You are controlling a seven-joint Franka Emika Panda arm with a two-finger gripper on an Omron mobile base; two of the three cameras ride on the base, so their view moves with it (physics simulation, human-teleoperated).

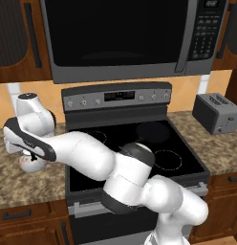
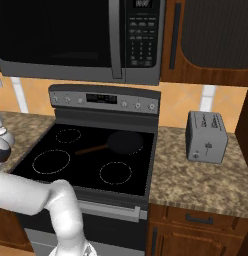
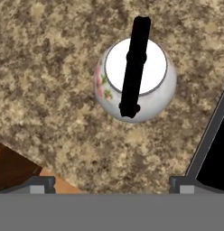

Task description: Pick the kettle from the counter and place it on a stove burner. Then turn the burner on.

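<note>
I hover over the kettle on the counter, fingers spread apart; I'd descend centred, straddling its black handle crosswise before closing.

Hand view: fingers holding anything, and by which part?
Nothing held. The gripper is open above the kettle, which sits on the counter; its black handle is untouched.
</note>
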